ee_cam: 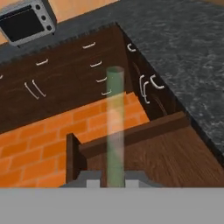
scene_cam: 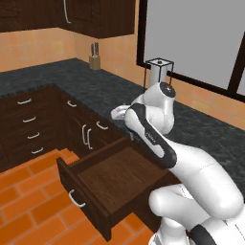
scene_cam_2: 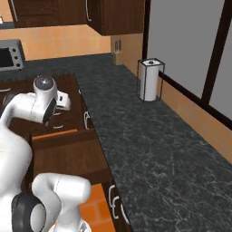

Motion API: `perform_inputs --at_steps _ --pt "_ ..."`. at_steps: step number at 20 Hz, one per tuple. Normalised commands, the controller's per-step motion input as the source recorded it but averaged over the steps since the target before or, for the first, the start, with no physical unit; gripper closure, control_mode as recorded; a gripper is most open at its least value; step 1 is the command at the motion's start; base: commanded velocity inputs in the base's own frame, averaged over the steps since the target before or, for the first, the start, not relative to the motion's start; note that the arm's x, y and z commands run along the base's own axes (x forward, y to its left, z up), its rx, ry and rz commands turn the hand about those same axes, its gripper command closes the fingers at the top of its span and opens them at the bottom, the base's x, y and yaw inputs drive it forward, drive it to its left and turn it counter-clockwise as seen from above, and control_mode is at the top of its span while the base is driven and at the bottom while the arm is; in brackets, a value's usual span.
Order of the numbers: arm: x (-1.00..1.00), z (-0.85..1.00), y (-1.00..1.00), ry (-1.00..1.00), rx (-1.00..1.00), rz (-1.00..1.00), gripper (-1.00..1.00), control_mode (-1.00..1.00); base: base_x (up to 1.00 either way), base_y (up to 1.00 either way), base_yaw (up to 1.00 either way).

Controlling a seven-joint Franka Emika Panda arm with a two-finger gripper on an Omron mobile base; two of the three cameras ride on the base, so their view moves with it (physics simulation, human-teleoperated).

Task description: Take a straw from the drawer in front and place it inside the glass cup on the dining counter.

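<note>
Counter (scene_cam_2: 149,136): you have black speckled granite running along the wall, right of the drawer, with a paper towel roll (scene_cam_2: 149,79) standing on it well beyond the drawer.
Floor (scene_cam: 28,191): orange brick below and in front of the drawer.
Drawer (scene_cam: 115,179): pulled wide open under the counter edge, silver handle (scene_cam: 75,199) on its front; the part of its wooden bottom you can see looks bare.
Arm: it rises beside the drawer and bends over it, the hand above the drawer's inside.
Gripper (ee_cam: 114,177): above the drawer, pinched tight on the straw, a fingertip on each side of its lower end.
Straw (ee_cam: 115,127): gripped between the fingers above the drawer, already clear of its floor as far as you can judge; here it looks pale greenish and half see-through.
Key relation: the straw's long axis runs out from between the fingertips, across the line the hand looks, over the drawer's far wall.
Cup: no sight of it from here, so you will likely need to turn away from the drawer to find it.
Next: lift clear of the drawer walls, then bring the straw upright over the cup's mouth.
</note>
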Motion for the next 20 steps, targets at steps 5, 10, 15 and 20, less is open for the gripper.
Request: perform_inputs --at_steps 5,10,15,20 --pt "-0.47 0.40 -0.53 0.03 -0.25 -0.18 1.00 -1.00 0.00 0.00 0.00" --pt "-0.52 0.00 -0.27 0.02 -0.03 -0.07 1.00 -1.00 0.00 0.00 0.00" --pt "-0.75 0.00 -0.25 0.00 0.00 0.00 1.00 -1.00 0.00 0.00 0.00" --pt "-0.29 0.00 -0.03 -0.01 0.00 0.00 1.00 1.00 -0.58 0.00 0.00"
